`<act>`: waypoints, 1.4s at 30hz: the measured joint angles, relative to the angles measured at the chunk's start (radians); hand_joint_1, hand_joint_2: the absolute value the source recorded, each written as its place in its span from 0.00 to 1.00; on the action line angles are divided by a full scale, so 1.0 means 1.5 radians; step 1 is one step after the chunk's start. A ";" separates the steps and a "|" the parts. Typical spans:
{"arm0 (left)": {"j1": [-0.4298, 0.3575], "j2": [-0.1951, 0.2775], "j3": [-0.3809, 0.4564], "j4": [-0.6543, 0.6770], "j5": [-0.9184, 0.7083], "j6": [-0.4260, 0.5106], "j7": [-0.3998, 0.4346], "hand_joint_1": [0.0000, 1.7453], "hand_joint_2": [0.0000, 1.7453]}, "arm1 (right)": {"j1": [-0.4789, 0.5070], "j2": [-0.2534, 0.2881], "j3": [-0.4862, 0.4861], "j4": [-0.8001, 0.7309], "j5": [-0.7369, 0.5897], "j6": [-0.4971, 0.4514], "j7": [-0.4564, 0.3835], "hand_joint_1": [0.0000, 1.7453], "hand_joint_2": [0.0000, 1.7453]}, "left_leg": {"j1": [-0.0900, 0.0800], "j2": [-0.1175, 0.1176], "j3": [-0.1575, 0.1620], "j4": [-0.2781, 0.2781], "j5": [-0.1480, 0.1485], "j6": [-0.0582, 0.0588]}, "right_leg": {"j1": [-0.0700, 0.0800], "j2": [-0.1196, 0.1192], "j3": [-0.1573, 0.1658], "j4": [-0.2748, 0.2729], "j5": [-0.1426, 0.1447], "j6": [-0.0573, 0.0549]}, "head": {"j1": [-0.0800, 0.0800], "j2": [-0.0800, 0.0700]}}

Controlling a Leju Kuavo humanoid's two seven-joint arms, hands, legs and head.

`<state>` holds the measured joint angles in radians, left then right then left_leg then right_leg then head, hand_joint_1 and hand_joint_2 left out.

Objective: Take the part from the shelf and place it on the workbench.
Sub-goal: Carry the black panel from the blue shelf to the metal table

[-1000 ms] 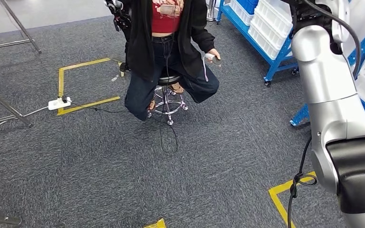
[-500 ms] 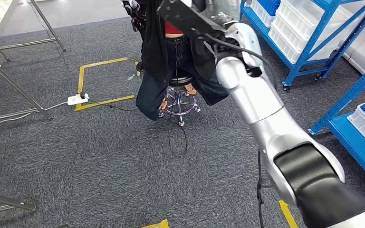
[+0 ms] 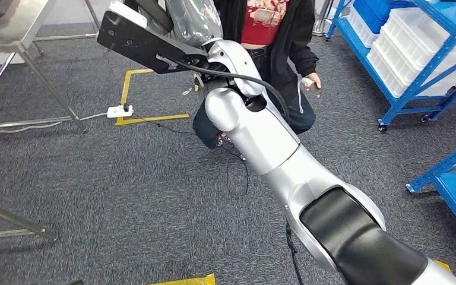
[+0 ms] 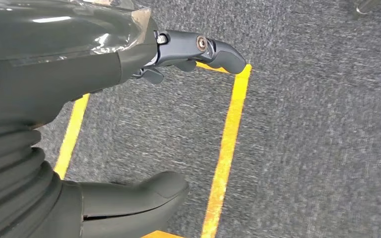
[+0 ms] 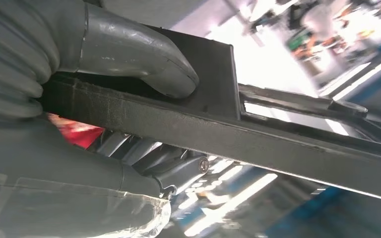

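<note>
right hand [image 5: 79, 99] clamped on black part [image 3: 139, 41]; left hand [image 4: 129, 124] apart, empty | risk: part may clip tabletop [image 3: 12, 29], seemingly close

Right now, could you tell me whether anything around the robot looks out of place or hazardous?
A white power strip and its cables lie loose on the carpet beside the yellow tape square, and a person sits close to the right hand carrying the black part.

seated person [image 3: 273, 35], power strip [image 3: 120, 110], blue racks [image 3: 415, 59]
</note>
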<state>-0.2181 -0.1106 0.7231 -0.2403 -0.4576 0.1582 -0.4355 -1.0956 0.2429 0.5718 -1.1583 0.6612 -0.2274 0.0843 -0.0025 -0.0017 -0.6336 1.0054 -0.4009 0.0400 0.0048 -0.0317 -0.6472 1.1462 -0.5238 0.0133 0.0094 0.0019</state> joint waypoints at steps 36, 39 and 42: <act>0.013 -0.010 -0.005 -0.003 0.014 0.003 -0.011 0.00 1.00 | 0.019 -0.031 -0.075 0.055 0.045 0.046 -0.025 1.00 1.00 | 0.007 -0.043 -0.004 0.004 0.001 -0.002 | -0.008 0.023 -0.043 0.056 0.001 0.017 | 0.005 0.000; 0.014 -0.010 -0.004 -0.003 0.018 0.003 -0.011 0.00 1.00 | 0.017 -0.025 -0.076 0.064 0.043 0.042 -0.033 1.00 1.00 | 0.006 -0.063 -0.006 0.007 0.000 -0.007 | -0.012 0.046 0.018 -0.071 0.048 0.021 | 0.004 0.000; 0.020 -0.009 -0.004 -0.004 0.019 0.003 -0.012 0.00 1.00 | 0.017 -0.019 -0.076 0.073 0.042 0.041 -0.035 1.00 1.00 | 0.007 -0.074 -0.008 0.004 0.001 -0.018 | -0.012 0.038 0.028 -0.086 0.055 0.011 | 0.004 0.000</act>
<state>-0.1888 -0.1244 0.7174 -0.2458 -0.4295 0.1631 -0.4535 -1.0706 0.2152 0.4584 -1.0491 0.7238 -0.1655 0.0324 0.0087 -0.1124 -0.6462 1.0120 -0.3991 0.0124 -0.0130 0.0255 -0.6054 1.0177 -0.4418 0.0300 0.0154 0.0019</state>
